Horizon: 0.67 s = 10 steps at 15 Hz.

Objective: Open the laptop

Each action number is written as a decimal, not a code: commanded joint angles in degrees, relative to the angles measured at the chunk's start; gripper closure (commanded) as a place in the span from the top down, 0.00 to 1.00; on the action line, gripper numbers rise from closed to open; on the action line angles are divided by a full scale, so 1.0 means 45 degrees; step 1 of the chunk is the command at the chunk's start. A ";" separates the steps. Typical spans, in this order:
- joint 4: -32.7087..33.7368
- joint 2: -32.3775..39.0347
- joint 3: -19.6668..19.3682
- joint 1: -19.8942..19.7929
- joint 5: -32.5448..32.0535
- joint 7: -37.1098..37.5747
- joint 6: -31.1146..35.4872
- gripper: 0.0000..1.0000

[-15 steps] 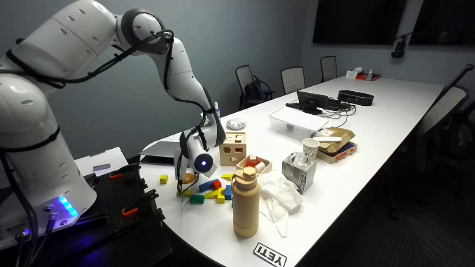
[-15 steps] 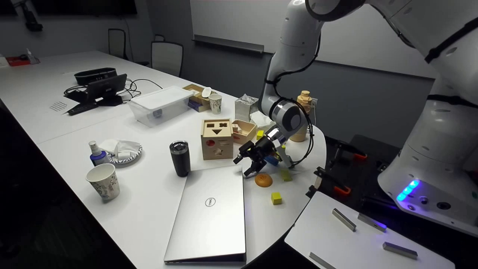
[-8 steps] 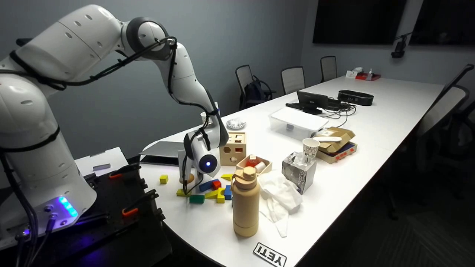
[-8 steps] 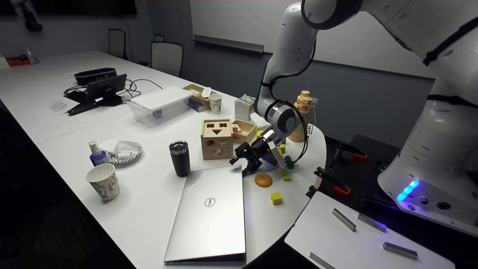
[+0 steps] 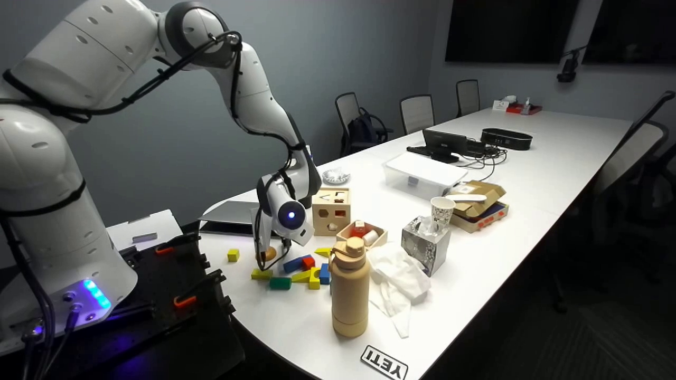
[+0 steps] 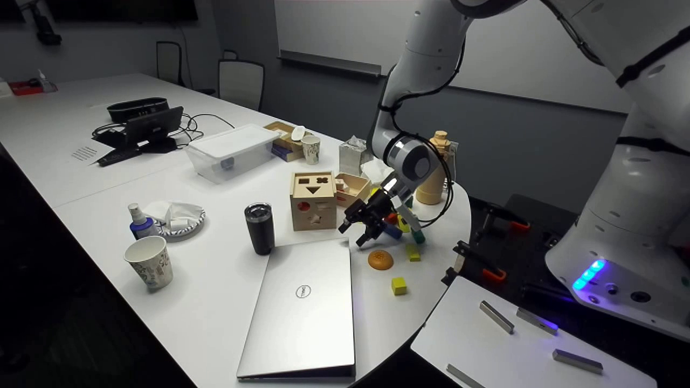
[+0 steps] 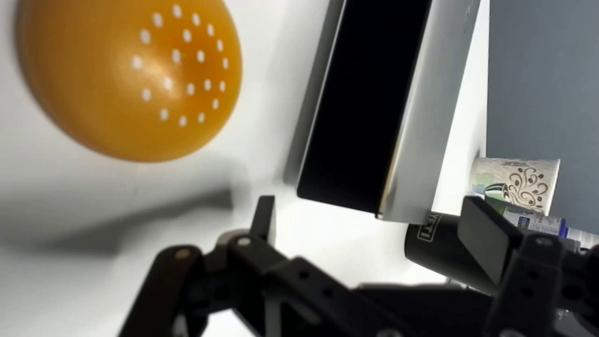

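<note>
Bright over the white surface (image 5: 560,158) in both exterior views, with pale highlights on the arm (image 5: 256,87), yet near-black over the floor (image 5: 607,338) and tinted blue around the glowing strip (image 5: 97,294) on the robot's base (image 5: 74,253). Softly glossy on the silver laptop (image 6: 304,328) in an exterior view, and sharp enough there for reading the logo (image 6: 303,291). Blown out to white between the fingers (image 7: 486,238) in the wrist view, with a soft-edged grey shadow at lower left, a small glare spot on the slightly blurred orange dome (image 7: 117,79), and solid black on the laptop's near face.
</note>
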 commanded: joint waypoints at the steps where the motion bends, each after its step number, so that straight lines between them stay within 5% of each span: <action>1: -0.1266 -0.1693 0.0192 0.0171 -0.0436 0.0345 0.0805 1.00; 10: -0.1135 -0.1823 0.0913 0.0048 -0.1193 0.0881 0.0661 1.00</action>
